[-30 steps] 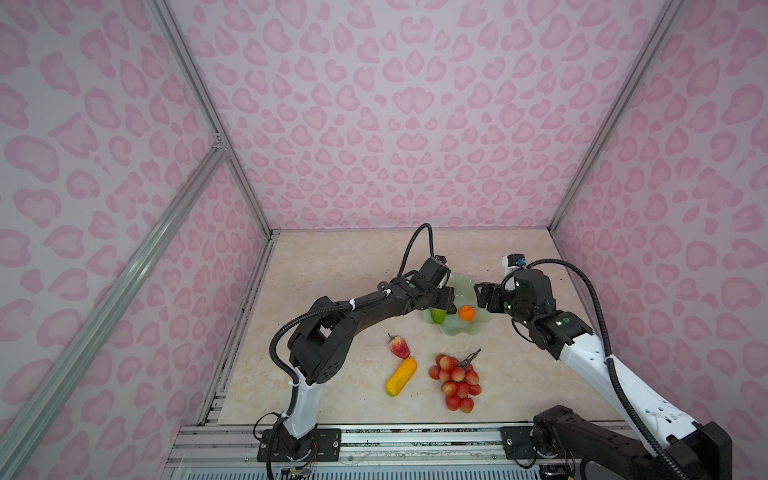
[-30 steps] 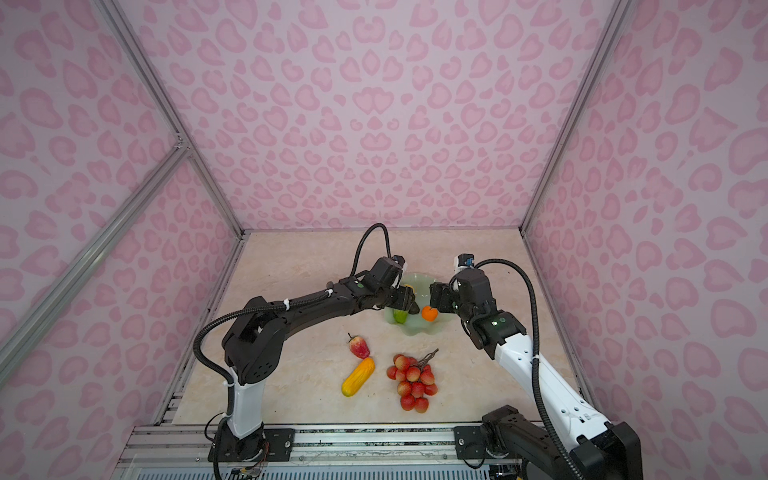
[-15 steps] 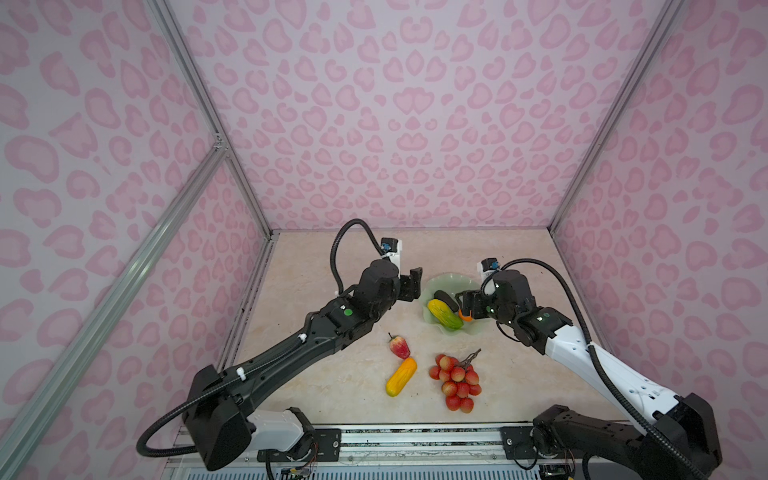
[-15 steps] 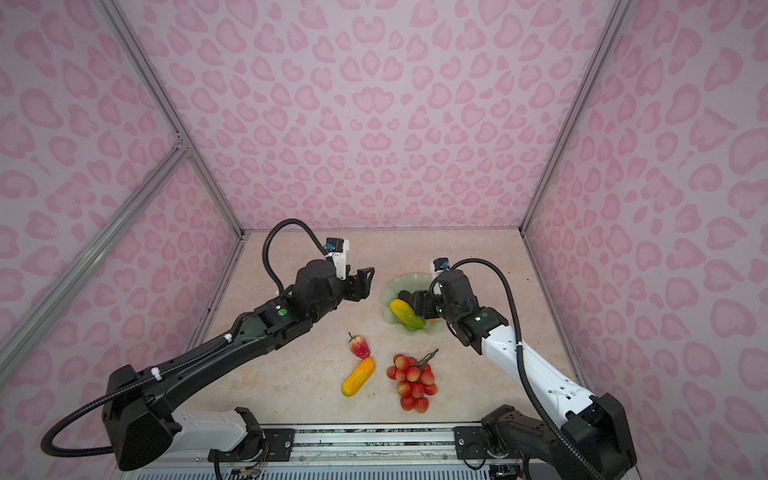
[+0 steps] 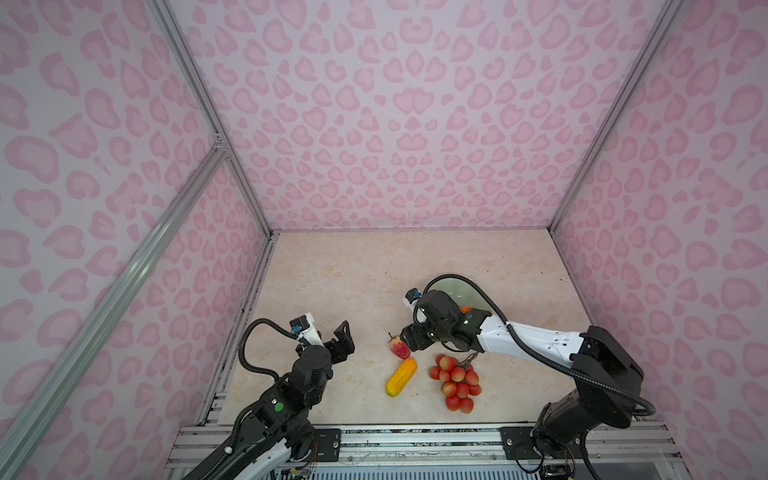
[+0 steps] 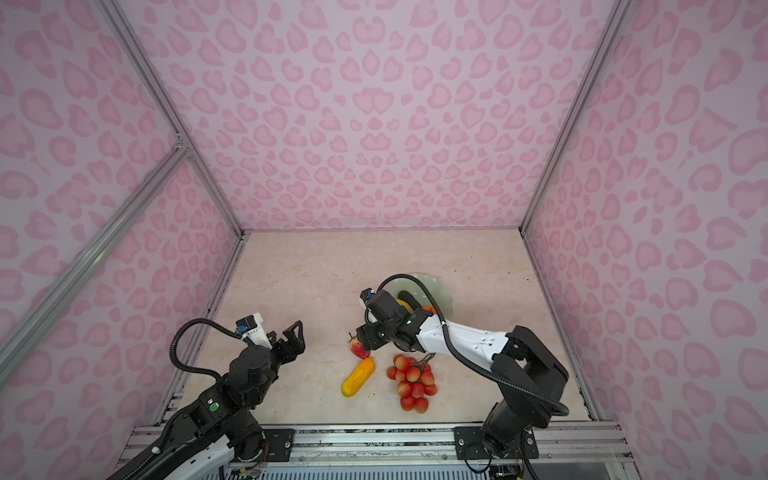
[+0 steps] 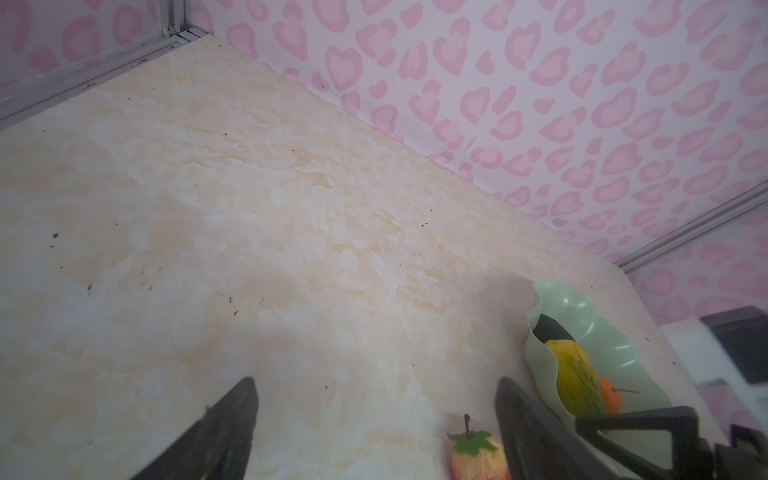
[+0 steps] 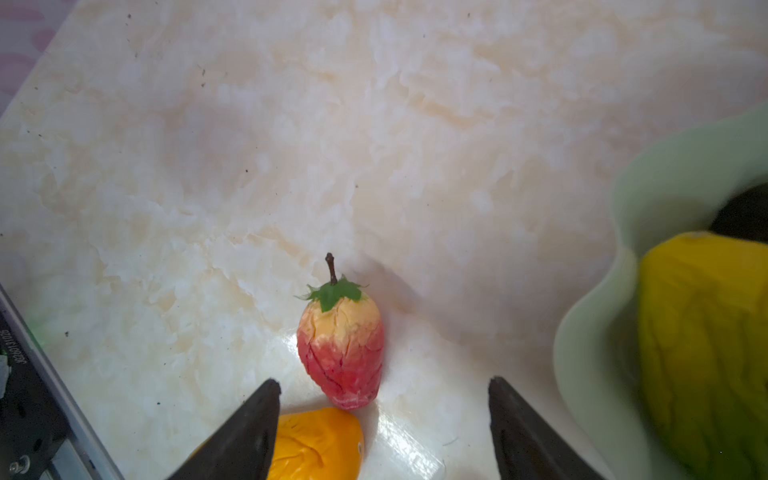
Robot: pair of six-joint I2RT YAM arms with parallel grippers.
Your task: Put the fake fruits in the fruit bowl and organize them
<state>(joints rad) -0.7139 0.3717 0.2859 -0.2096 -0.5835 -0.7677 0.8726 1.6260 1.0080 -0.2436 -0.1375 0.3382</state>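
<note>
**Top views.** The left gripper [image 5: 341, 340] has pulled back from the fruit bowl [image 5: 462, 286] to the near left of the table [image 5: 353, 274]. Its jaws are wide and hold nothing. The yellow-green oblong [image 6: 401, 304] it carried now lies in the bowl with the avocado [image 6: 410, 297] and the orange [image 5: 465, 309]. The right gripper [image 5: 409, 341] has left the bowl and hangs just over the strawberry [image 5: 400, 349], jaws apart, nothing held. We judge three fruits placed and three left. The strawberry, the yellow-orange oblong [image 5: 401, 377] and the lychee cluster [image 5: 457, 384] all lie on the table toward the front. The far and left parts of the table are bare in both top views, so there is room to swing.

**Left wrist view.** The left gripper [image 7: 374, 382] is spread wide, with bare table and the strawberry's top showing between its fingers. The bowl's wavy rim [image 7: 540, 357] shows off to one side, so this arm stands clear of the work.

**Right wrist view.** The right gripper [image 8: 382, 382] is open, and the strawberry [image 8: 340, 349] lies just ahead of its fingertips. The yellow-orange oblong [image 8: 316, 440] sits just beside the strawberry's tip, and we cannot tell whether they touch. The bowl rim [image 8: 590, 332] lies near one finger. We judge those two the tight edges for the grasp, and the carry to the bowl short.
</note>
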